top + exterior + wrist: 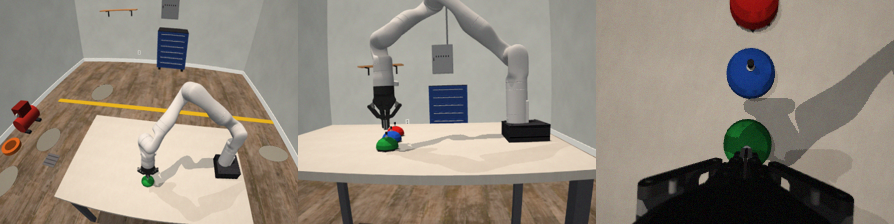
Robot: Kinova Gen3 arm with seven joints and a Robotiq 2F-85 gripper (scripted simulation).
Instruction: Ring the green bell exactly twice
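Note:
Three dome bells stand in a row on the table. The green bell (387,144) (747,140) (148,181) is the nearest one in the exterior view. The blue bell (392,136) (750,72) is behind it and the red bell (396,130) (754,12) is farthest. My gripper (384,127) (148,176) (746,155) is shut and empty, pointing straight down. Its fingertips hang a short way above the green bell, over its top. The green bell's button is hidden behind the fingertips in the wrist view.
The arm's black base (525,131) stands at the table's right side. The blue and red bells stand close behind the green one, in line with it.

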